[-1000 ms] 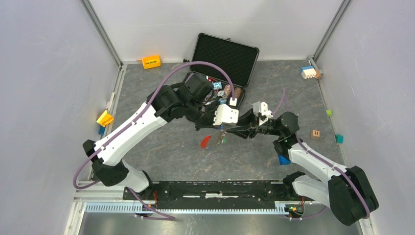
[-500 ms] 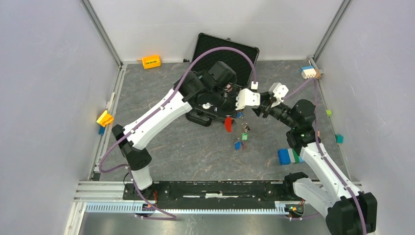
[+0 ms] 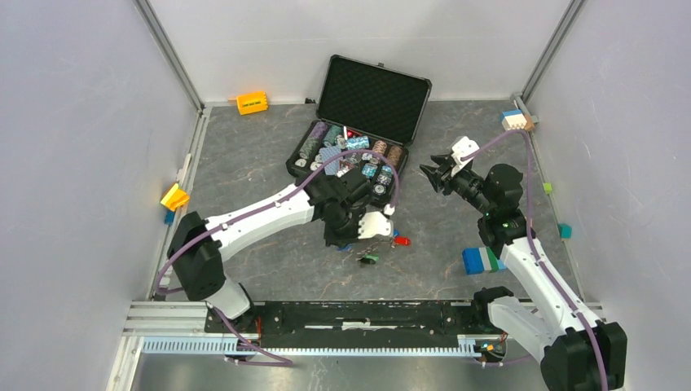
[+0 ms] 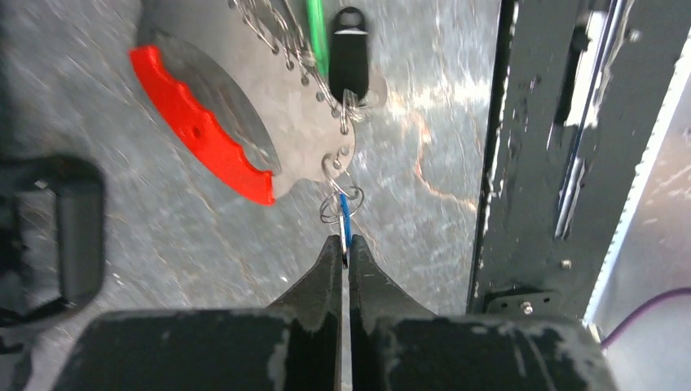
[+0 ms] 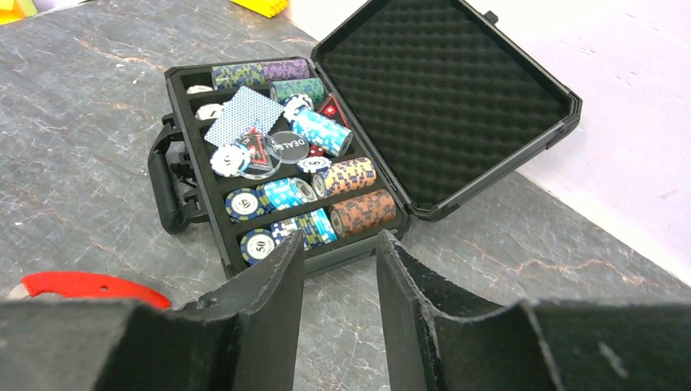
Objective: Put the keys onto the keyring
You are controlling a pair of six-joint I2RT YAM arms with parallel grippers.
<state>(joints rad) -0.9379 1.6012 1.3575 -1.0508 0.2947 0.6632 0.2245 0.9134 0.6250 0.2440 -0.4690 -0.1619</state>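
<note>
Where the left end effector meets the work, its jaws are pressed almost fully together on a thin blue sliver, judged to be the blue-capped key seen edge-on. Directly beyond the fingertips, touching or all but touching that key, the small metal ring is found; whether the key is already threaded cannot be told. From the ring the keyring is laid out with its long red fob running diagonally to the upper left of the wrist frame. A green-capped key is seen hanging above the bench just below the end effector, near the centre of the overhead view. The right end effector is held partly open and empty, well off at the upper right, so the left arm is plainly nearer. Bare bench is available to the left and below. The poker chip case bounds the upper side and the black base rail the lower edge.
</note>
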